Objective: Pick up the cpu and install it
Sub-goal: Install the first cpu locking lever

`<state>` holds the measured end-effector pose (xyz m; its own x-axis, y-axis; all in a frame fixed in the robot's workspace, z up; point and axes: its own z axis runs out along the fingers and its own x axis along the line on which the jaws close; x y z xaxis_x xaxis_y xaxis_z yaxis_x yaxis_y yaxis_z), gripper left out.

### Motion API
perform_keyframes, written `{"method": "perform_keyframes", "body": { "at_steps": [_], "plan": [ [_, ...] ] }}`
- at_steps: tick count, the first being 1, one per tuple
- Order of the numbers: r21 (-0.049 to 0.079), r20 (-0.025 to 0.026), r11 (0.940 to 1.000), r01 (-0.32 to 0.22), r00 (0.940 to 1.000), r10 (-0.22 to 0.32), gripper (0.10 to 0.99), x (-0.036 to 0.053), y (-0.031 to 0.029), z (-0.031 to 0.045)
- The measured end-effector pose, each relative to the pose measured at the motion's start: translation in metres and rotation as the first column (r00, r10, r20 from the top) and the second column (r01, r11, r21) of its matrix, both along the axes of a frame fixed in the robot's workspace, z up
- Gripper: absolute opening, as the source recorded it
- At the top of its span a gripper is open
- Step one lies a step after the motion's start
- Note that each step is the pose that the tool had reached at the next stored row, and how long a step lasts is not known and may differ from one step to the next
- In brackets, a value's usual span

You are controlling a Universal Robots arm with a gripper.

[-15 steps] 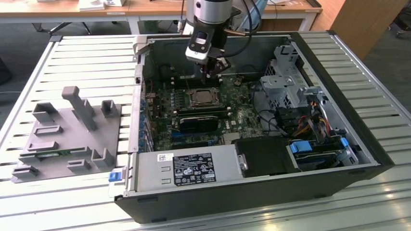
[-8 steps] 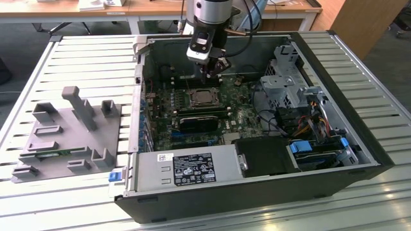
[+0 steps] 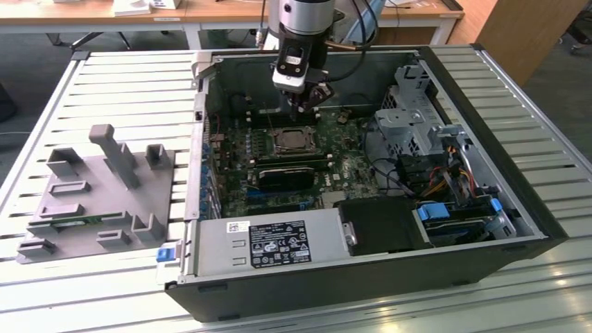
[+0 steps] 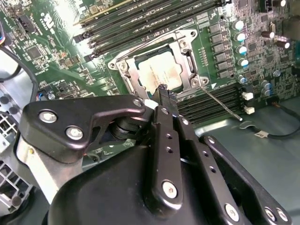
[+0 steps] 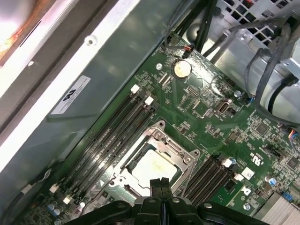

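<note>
Arm pose: I come down from above into the open computer case (image 3: pixel 389 277), my wrist close to vertical and my tool aimed at the motherboard (image 3: pixel 356 172).
Gripper position: my gripper (image 3: pixel 306 109) hangs over the cpu socket (image 3: pixel 294 142), above the socket edge that faces the case's back wall.
Gripper state: my fingers (image 5: pixel 155 187) are pressed together tip to tip with only a thin seam between them, and they pinch nothing.
Contact: in the second wrist view my gripper (image 4: pixel 164 92) overlaps the near edge of the socket; I cannot tell whether the tips touch it or float just above it.
cpu: the cpu (image 4: pixel 161 75) lies flat inside the socket with its silver top up, apart from my grasp; it sits just past my tips in the first wrist view too (image 5: pixel 154 166).
Socket frame: a metal frame (image 4: pixel 125 70) runs around the cpu.
Lever: a thin metal rod (image 4: pixel 220 104) slants away from one corner of the socket.
Memory slots: long dark slots (image 5: pixel 117 126) run along both sides of the socket.
Coin cell: a round battery (image 5: pixel 182 69) sits on the board, well apart from the socket.
Black block: a black rectangular block (image 3: pixel 287 177) lies just beside the socket, between it and the power supply (image 3: pixel 268 243).
Fixture tray: a grey moulded tray (image 3: pixel 102 187) stands outside the case, well apart from the socket, toward the exterior view's left.
</note>
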<state>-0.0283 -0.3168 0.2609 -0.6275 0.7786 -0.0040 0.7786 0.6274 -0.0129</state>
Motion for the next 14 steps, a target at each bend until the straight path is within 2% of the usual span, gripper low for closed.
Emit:
{"method": "perform_keyframes", "body": {
  "at_steps": [6,14],
  "plan": [
    [0.000,0.0000,0.9977,-0.067,0.9977,0.067,0.106,0.0000,0.0000,0.0000],
    [0.000,0.0004,0.9923,-0.124,0.9923,0.124,0.106,0.0000,-0.0005,0.0000]
  ]
}}
